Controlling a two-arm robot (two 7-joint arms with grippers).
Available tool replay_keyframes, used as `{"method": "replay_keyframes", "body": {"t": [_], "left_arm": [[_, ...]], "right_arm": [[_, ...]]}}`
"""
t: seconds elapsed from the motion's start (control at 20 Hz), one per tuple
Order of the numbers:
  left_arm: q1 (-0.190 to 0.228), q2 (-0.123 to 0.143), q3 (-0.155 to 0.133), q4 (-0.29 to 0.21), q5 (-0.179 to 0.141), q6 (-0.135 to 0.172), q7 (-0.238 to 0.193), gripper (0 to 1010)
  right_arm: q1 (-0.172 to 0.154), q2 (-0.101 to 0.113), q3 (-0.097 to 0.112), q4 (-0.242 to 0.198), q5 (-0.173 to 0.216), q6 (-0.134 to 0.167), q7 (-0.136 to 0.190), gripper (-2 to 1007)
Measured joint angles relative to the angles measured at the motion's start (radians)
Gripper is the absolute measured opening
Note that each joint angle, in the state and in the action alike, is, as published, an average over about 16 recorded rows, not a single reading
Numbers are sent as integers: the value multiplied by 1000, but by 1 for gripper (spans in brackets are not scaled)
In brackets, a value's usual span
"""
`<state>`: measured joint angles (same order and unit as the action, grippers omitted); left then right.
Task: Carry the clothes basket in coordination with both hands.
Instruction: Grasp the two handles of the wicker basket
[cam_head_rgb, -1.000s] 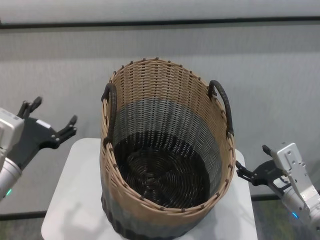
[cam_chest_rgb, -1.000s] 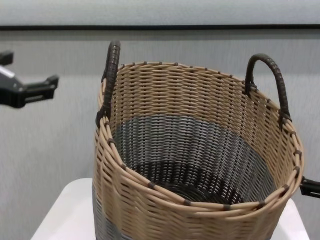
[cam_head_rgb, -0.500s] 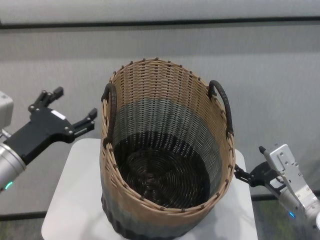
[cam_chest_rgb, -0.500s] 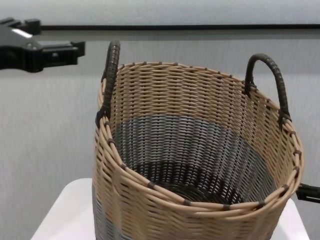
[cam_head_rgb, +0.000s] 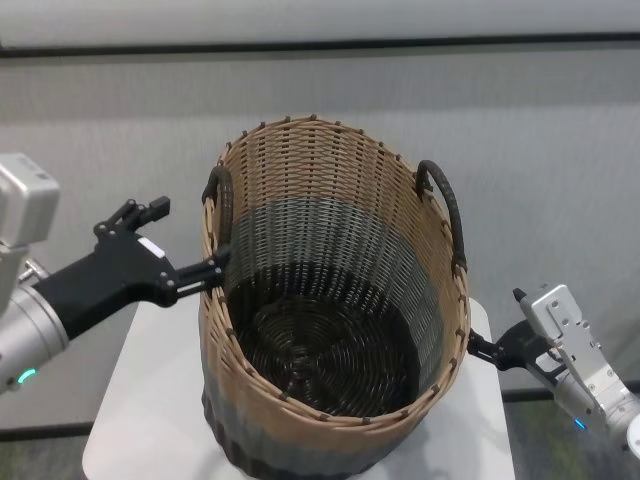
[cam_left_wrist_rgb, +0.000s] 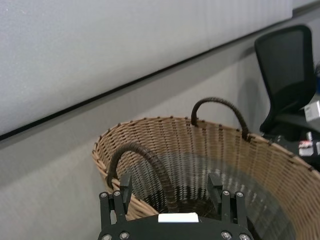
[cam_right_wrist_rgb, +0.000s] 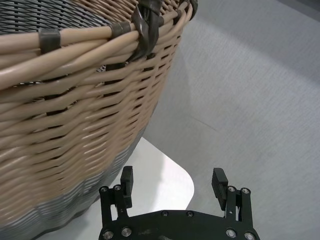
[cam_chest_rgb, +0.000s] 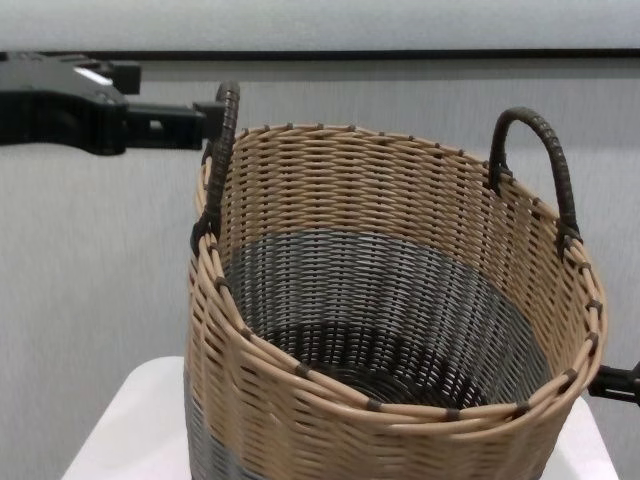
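Observation:
The clothes basket (cam_head_rgb: 330, 230) stands upright on a small white table (cam_head_rgb: 150, 400), with a tan top, grey middle and dark base. My left gripper (cam_head_rgb: 188, 235) has reached the basket's left handle (cam_head_rgb: 222, 205). In the left wrist view its open gripper (cam_left_wrist_rgb: 170, 184) straddles that handle (cam_left_wrist_rgb: 150, 162), which is not clamped. My right gripper (cam_head_rgb: 497, 321) is open, low beside the basket's right wall, below the right handle (cam_head_rgb: 452, 215). In the right wrist view the open gripper (cam_right_wrist_rgb: 173, 180) has only the table between its fingers, with the woven wall (cam_right_wrist_rgb: 75, 100) close by.
Behind the table is a grey wall (cam_head_rgb: 520, 130) with a dark horizontal stripe. A black office chair (cam_left_wrist_rgb: 287, 75) shows in the left wrist view beyond the basket. The table's rounded corner (cam_right_wrist_rgb: 175, 175) lies under my right gripper.
My left gripper has swung in from the far left to the basket's left handle and now straddles it. The right gripper crept slightly closer to the basket's wall. The basket has not moved.

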<state>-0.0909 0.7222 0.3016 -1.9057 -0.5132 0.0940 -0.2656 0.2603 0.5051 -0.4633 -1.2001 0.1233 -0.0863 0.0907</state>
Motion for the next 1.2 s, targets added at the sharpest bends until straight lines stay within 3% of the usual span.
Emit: {"method": "replay_keyframes", "body": {"t": [0.3,0.75,1.0,1.2], "left_arm": [[-24,-20,12,-9,-12,108,0,1000],[-83,-97,26,24,-19,265,43,1000],[-116,-143,31,53,-13,328,70,1000],[-139,-174,35,78,-2,358,86,1000]], "right_arm": [[6,-7,3,5,-20,4,9,1001],[13,-16,7,11,-53,6,20,1001],[14,-22,12,13,-70,6,25,1001],[14,-26,17,14,-82,5,29,1001]]}}
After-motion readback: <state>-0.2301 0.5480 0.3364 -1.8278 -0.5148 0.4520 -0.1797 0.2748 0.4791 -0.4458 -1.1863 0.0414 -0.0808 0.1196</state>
